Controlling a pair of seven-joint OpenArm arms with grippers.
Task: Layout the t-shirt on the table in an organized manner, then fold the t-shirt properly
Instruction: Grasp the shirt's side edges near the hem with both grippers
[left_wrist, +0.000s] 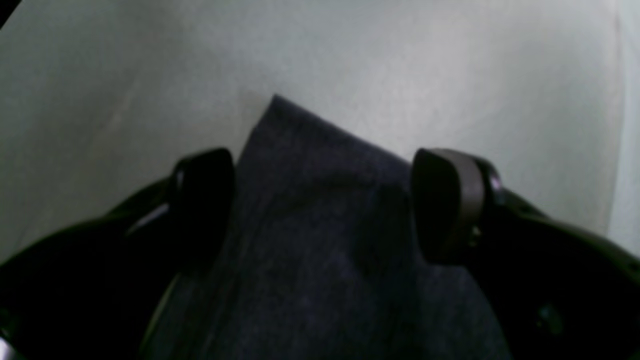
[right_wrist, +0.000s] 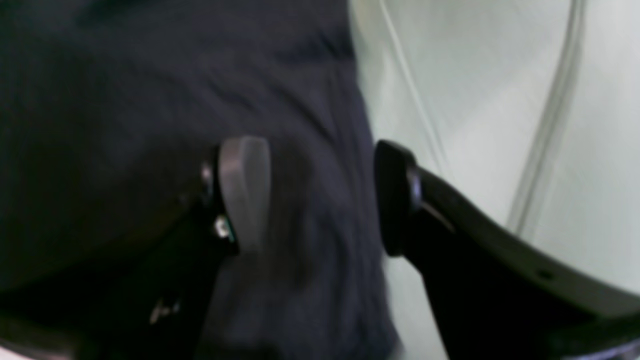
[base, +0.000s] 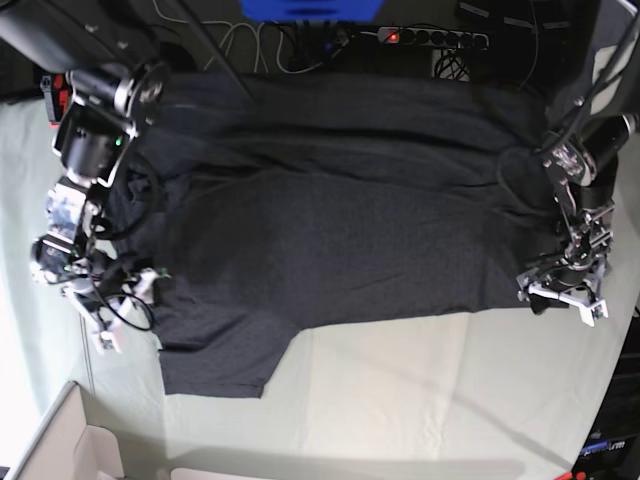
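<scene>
The black t-shirt (base: 330, 220) lies spread wide on the pale grey-green table (base: 420, 390), plain side up, with no graphic showing. One sleeve (base: 215, 360) sticks out toward the front. My left gripper (base: 563, 297) sits at the shirt's right edge. In the left wrist view it (left_wrist: 325, 200) is open, its fingers (left_wrist: 447, 205) either side of a pointed shirt corner (left_wrist: 310, 165) on the table (left_wrist: 425, 60). My right gripper (base: 118, 310) sits at the shirt's left edge. In the right wrist view it (right_wrist: 320, 197) is open and straddles the shirt's edge (right_wrist: 320, 150).
A cardboard box (base: 55, 450) stands at the front left corner. A power strip (base: 430, 38) and cables lie beyond the table's far edge. Bare table cloth shows in front of the shirt. A crease (right_wrist: 545, 125) runs through the cloth beside my right gripper.
</scene>
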